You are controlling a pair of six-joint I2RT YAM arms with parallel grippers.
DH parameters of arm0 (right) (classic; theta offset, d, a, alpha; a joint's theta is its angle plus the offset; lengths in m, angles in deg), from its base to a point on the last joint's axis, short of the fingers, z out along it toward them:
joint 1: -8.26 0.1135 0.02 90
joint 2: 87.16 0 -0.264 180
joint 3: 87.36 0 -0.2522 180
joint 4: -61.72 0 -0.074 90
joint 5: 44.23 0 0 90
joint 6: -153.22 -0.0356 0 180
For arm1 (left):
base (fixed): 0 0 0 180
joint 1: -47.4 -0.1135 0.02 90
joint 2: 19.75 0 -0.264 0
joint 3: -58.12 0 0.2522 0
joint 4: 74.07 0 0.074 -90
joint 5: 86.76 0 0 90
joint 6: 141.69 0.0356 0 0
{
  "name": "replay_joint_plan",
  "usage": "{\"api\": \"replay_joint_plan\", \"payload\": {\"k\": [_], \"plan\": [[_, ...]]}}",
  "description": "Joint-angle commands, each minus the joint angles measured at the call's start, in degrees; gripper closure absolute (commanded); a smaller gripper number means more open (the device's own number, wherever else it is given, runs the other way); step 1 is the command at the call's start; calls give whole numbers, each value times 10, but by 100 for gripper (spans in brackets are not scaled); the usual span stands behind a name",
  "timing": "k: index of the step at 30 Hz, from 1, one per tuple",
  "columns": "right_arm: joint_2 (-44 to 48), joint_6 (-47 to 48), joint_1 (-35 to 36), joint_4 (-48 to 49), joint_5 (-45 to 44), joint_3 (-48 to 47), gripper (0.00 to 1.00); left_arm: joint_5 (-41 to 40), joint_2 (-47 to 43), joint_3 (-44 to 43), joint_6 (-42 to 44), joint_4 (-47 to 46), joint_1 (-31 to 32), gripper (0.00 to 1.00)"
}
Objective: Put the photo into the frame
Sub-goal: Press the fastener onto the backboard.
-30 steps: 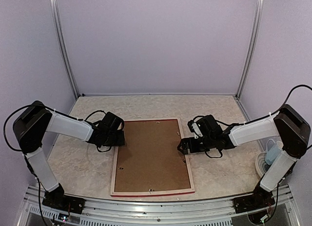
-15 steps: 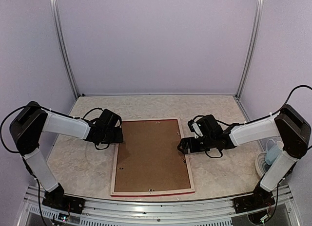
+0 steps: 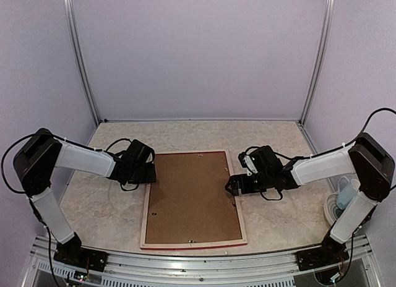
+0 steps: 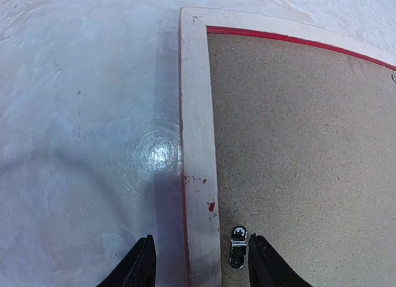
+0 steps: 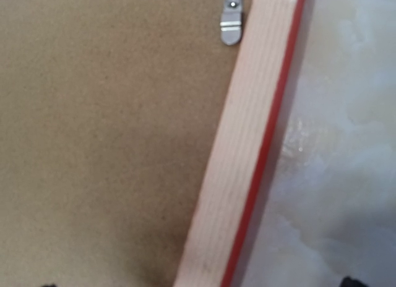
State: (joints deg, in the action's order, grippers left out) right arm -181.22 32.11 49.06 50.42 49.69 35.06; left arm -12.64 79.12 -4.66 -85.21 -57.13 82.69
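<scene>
1. The left gripper [image 4: 199,250] has its jaws parted about halfway and grips nothing. In its wrist view the two black fingers [image 4: 141,265] come up at 6 o'clock, one over the table [image 3: 99,206] and the other over the backing board [image 3: 193,197]. The left rail of the frame [image 3: 193,244] runs between them with a gap on each side.
2. The right gripper [image 3: 231,188] is spread wide and is also empty. Its own view shows only dark tips, at 7 and 5 o'clock in the bottom corners, with the frame's right rail passing between them.
3. The frame lies flat and back up in the middle of the table. In the top view its long sides run roughly from 12 to 6 o'clock. The left gripper is at the frame's 10 o'clock edge and the right gripper at its 3 o'clock edge.
4. The brown backing board fills the frame. The rails around it are pale wood with a thin red line along the edge.
5. A small metal clip [image 4: 237,245] lies on the board just inside the left rail, at 6 o'clock in the left wrist view. A second clip [image 5: 231,20] sits just beside the right rail, at 12 o'clock in the right wrist view.
</scene>
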Motion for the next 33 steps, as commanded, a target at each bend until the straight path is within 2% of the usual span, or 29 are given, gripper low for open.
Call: {"api": "replay_joint_plan", "payload": {"k": [1, 19, 33], "plan": [[10, 0, -5, 2, 1, 1, 1, -5, 11, 3, 1, 14, -2, 49], [7, -2, -5, 9, 3, 7, 1, -1, 26, 16, 1, 2, -5, 53], [13, -3, -4, 10, 0, 14, 1, 1, 23, 31, -4, -7, -8, 65]]}}
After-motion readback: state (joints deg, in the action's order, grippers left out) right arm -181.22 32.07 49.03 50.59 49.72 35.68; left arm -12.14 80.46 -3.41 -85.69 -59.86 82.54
